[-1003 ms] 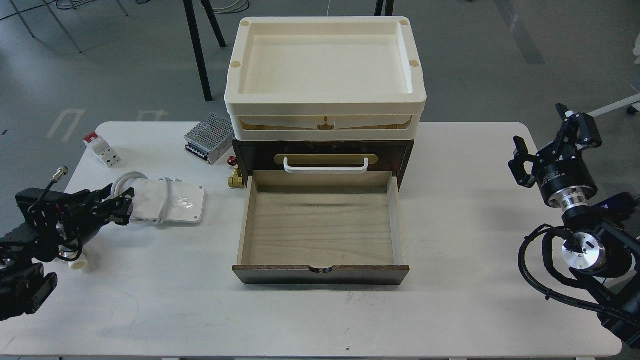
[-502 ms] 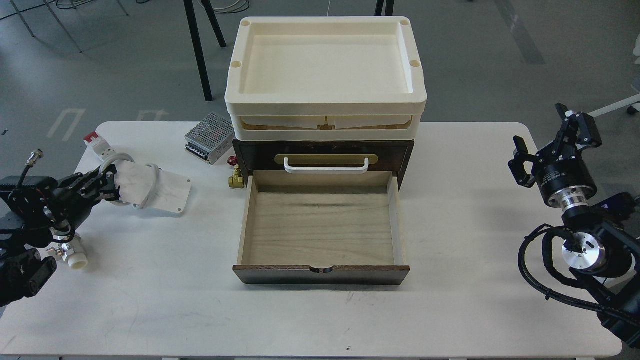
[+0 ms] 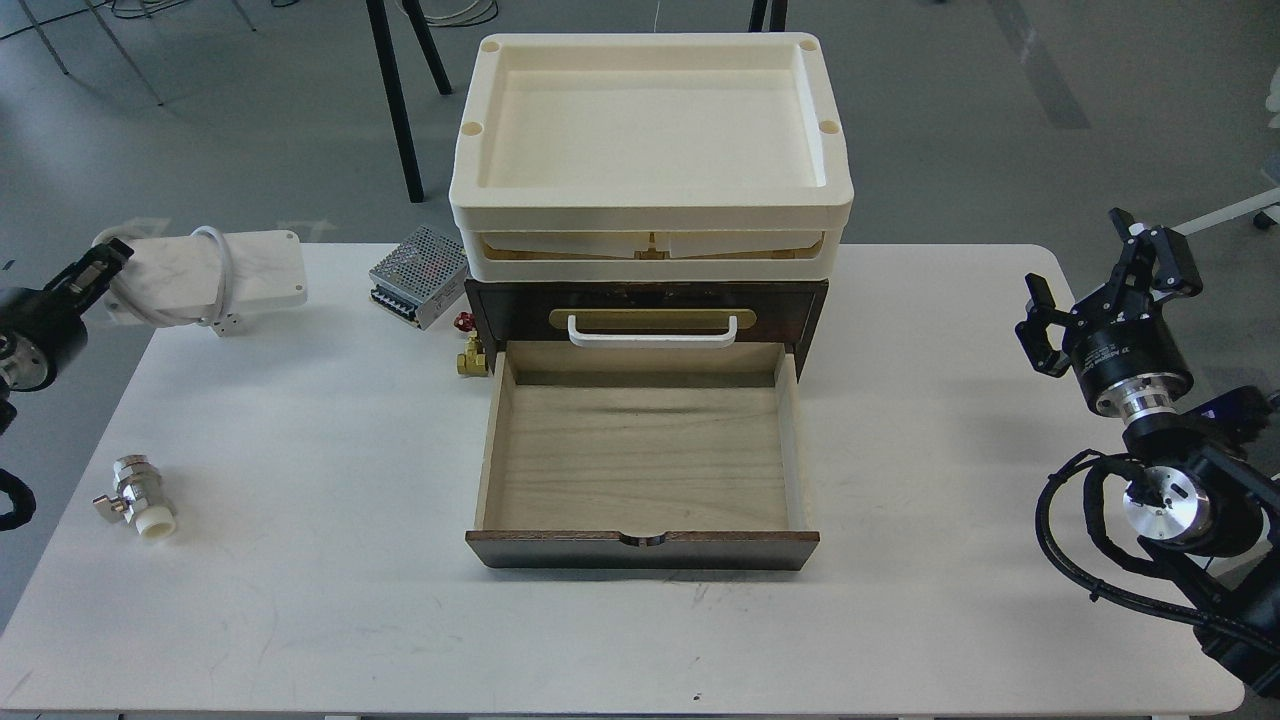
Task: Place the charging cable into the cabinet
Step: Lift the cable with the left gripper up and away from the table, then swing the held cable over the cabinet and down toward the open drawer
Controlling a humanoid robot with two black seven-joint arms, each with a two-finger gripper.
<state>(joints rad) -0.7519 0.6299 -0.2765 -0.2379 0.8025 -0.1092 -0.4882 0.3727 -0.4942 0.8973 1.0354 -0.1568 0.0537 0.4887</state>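
Observation:
The charging cable (image 3: 205,268), a grey-white cord wound around a flat white marbled plate, hangs in the air above the table's far left corner. My left gripper (image 3: 103,262) is shut on the plate's left end and holds it up. The cabinet (image 3: 646,310) is a dark brown drawer unit at the table's centre. Its lower drawer (image 3: 640,455) is pulled out toward me, with a bare pale wood floor. My right gripper (image 3: 1110,275) is open and empty above the table's right edge, far from the cable.
Cream trays (image 3: 650,150) are stacked on the cabinet. A perforated metal power-supply box (image 3: 419,274) and a small brass valve (image 3: 470,358) sit left of the cabinet. A metal fitting with a white end (image 3: 137,498) lies at the near left. A white table (image 3: 950,420) carries everything.
My left gripper has lifted the charging cable off the table and carried it up and to the far left. The fitting it hid now shows. The right arm has not moved.

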